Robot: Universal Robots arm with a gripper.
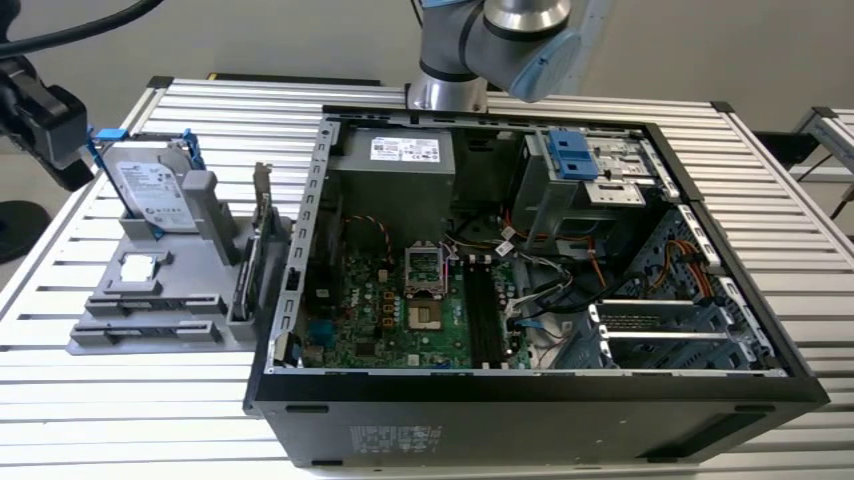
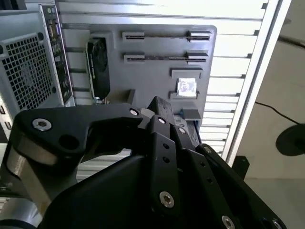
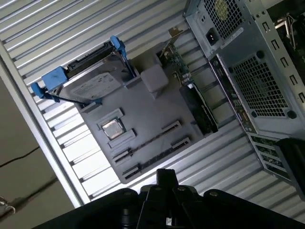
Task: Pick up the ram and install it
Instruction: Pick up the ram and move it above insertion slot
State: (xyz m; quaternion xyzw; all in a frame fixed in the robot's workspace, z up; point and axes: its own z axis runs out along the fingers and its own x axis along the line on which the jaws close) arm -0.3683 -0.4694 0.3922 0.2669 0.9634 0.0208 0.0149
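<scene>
Ram (image 2: pixel 164 57) seemingly sits in grey tray (image 2: pixel 152 83) holding labelled drive (image 3: pixel 93 87).

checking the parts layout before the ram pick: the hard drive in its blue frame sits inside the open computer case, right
Not quite. The hard drive in its blue frame sits not inside the open computer case but on the grey parts tray beside it, on the exterior view's left. The exterior view shows this.
</scene>
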